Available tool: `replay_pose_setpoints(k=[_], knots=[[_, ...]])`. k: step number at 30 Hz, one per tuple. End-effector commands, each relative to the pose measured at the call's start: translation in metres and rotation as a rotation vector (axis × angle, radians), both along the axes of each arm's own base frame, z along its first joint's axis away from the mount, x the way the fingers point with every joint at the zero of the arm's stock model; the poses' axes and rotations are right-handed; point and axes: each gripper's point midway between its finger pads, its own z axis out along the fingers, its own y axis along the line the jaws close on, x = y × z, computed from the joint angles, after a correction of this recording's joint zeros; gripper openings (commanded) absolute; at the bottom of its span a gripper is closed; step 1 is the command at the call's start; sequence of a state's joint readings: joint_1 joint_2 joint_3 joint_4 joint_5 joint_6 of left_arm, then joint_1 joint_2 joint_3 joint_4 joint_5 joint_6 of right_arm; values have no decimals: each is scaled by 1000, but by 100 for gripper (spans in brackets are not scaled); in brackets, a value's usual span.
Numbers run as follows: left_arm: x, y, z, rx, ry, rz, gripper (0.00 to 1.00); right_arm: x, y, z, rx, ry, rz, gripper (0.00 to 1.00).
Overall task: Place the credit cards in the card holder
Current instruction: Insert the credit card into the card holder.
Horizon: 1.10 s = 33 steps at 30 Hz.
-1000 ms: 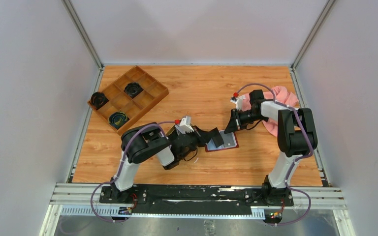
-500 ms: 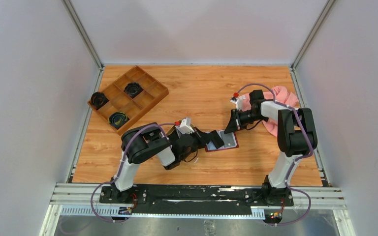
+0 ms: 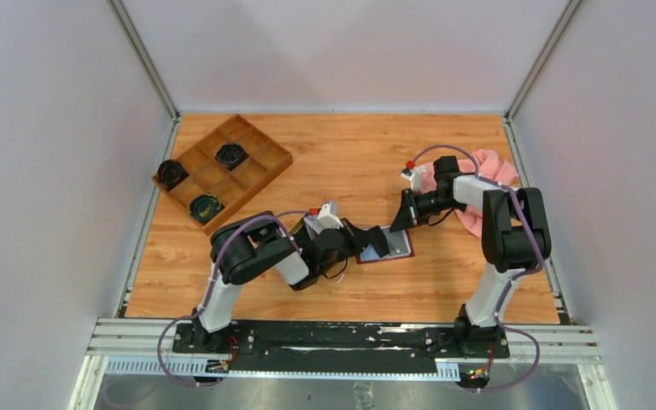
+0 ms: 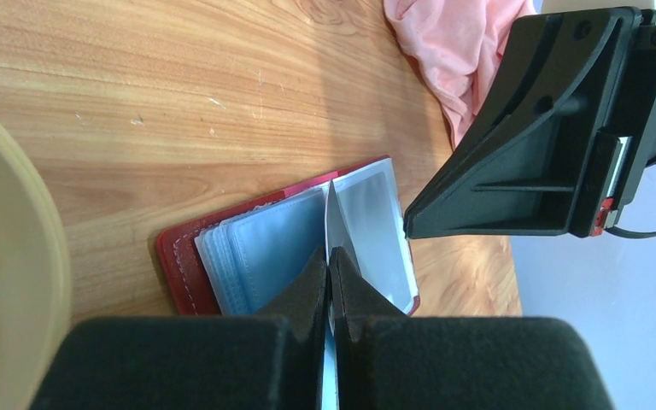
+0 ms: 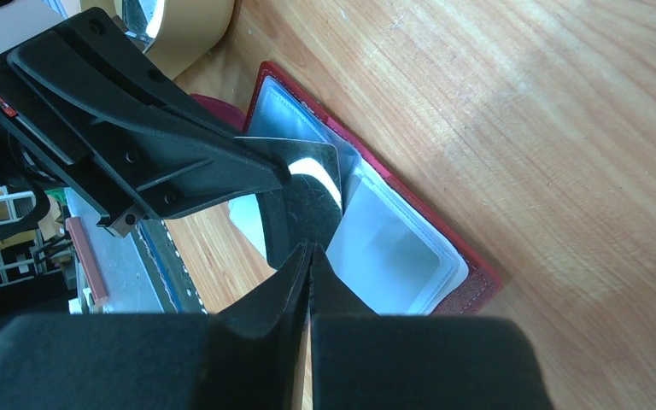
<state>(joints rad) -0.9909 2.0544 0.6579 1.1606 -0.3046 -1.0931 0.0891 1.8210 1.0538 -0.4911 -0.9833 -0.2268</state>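
Wooden desk (image 3: 342,162) carries one open red card holder (image 3: 397,246) at its centre, one box (image 3: 260,171) and one pink cloth (image 3: 500,166). Clenched on one card (image 4: 337,226), the left end effector (image 4: 329,256) holds it edge-on above the holder's sleeves. The right end effector (image 5: 309,249) is clenched too, tips at the sleeves; any grip unclear

Card holder (image 4: 256,248) x1, cards, cloth (image 4: 457,43) x1, box (image 3: 252,175) x1
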Motion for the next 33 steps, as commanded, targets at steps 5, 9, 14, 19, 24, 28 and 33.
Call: replay_pose_setpoints(k=[5,9,14,19,24,28,33], knots=[[-11,-5,-24,92,66,-52,0,2,-3,2,10,32,-18,3],[-16,-12,-24,93,89,-92,0,2,-4,2,11,32,-20,3],[-18,-12,-25,97,104,-102,0,2,-3,2,11,30,-18,3],[-19,-7,-22,101,109,-91,0,3,-8,-5,-30,36,-26,3],[-19,-7,-19,105,116,-103,0,2,-14,-19,-91,68,-27,2],[-20,-13,-19,100,124,-134,0,1,-20,-27,-131,83,-30,1],[-22,-20,-26,92,150,-167,0,3,-24,-33,-162,86,-31,1]])
